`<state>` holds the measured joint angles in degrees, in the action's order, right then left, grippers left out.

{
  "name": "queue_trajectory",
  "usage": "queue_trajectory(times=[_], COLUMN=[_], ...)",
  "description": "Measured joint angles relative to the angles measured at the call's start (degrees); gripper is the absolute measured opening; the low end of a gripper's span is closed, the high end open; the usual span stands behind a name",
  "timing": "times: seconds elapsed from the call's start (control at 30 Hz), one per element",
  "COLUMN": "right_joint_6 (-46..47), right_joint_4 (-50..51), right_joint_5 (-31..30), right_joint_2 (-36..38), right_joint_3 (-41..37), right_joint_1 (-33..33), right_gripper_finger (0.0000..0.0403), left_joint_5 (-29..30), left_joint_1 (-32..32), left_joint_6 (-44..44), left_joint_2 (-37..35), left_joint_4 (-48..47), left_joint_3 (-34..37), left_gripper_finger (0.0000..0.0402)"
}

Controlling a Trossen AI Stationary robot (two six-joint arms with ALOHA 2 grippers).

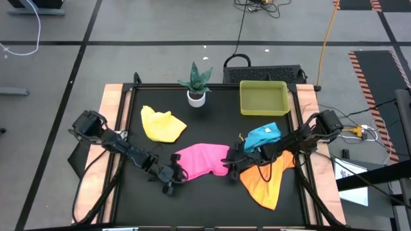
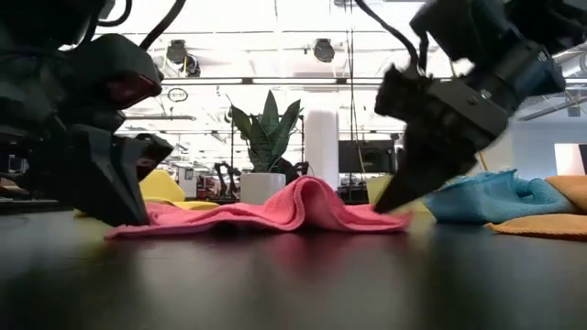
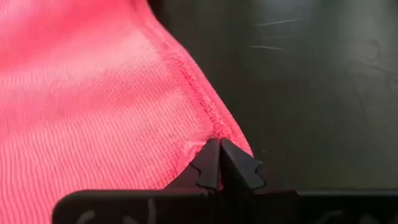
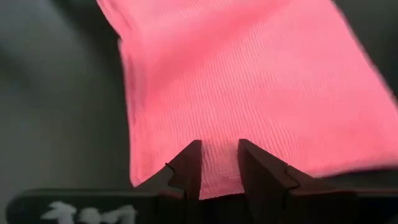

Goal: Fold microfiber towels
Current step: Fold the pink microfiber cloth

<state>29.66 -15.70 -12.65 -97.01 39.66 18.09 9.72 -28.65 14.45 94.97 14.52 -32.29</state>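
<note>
The left end effector (image 3: 221,163) pinches the pink towel's (image 1: 200,158) corner; the right end effector (image 4: 219,163) stands parted over its opposite edge.

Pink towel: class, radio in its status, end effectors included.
Left end effector shut on pink towel corner. Right end effector open over its opposite edge. Towel on table, humped mid-span. Blue towel close by, nothing blocking.

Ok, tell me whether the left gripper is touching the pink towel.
Touching. In the left wrist view the left gripper has its fingers closed together on the hemmed edge of the pink towel, with no gap between fingertips and cloth.
</note>
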Motion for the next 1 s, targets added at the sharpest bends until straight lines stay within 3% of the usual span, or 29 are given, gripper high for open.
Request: queue_trajectory(times=[0.27, 0.4, 0.63, 0.77, 1.0], right_joint_6=[2.31, -0.09, -2.21, -2.02, -1.67], right_joint_4=[1.84, 2.11, -3.22, -9.07, -14.38], right_joint_5=[1.01, 0.95, -0.85, -0.78, -0.50], right_joint_2=[3.33, 8.40, 12.23, 11.43, 9.92], right_joint_3=[-3.27, -3.50, -5.66, -8.71, -12.53], right_joint_1=[0.44, 1.31, 2.04, 2.29, 2.46], right_gripper_finger=[0.0100, 0.0100, 0.0100, 0.0100, 0.0100], left_joint_5=[-0.20, 3.39, 7.22, 7.38, 6.43], left_joint_1=[-2.64, -4.26, -5.80, -5.49, -2.18], left_joint_6=[2.17, 2.78, -7.48, -10.92, -4.34], left_joint_2=[-8.30, -12.12, -11.35, -8.73, -3.67], left_joint_4=[-8.61, -12.68, -6.33, -4.79, -5.12], left_joint_3=[0.25, 0.28, 0.20, 0.22, 0.22], left_gripper_finger=[0.0017, 0.0017, 0.0026, 0.0070, 0.0166])
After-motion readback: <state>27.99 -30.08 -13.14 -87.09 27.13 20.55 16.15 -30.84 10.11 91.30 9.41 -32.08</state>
